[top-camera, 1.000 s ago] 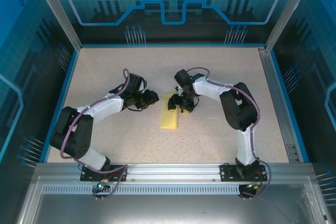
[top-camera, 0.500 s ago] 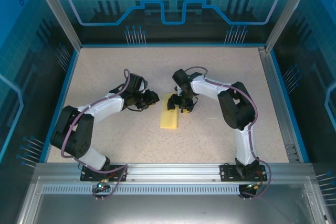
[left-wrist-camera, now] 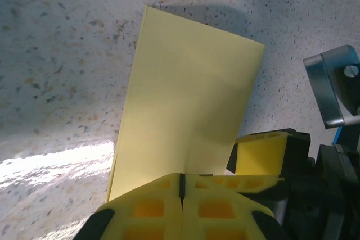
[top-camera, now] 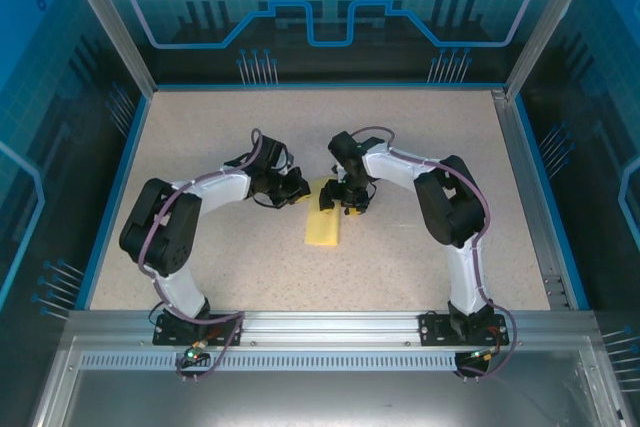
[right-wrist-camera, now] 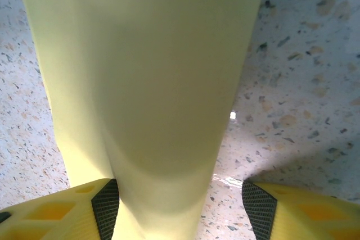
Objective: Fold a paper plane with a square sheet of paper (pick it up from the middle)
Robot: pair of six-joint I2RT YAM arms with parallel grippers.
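Speckled table (top-camera: 420, 137) | yellow paper (top-camera: 323, 230) | left jaws together | right jaws apart astride paper

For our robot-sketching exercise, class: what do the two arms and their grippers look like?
The left arm and right arm are white shells between black joints, each trailing a purplish cable. The left gripper and right gripper have yellow fingers with square recesses and dark textured pads.
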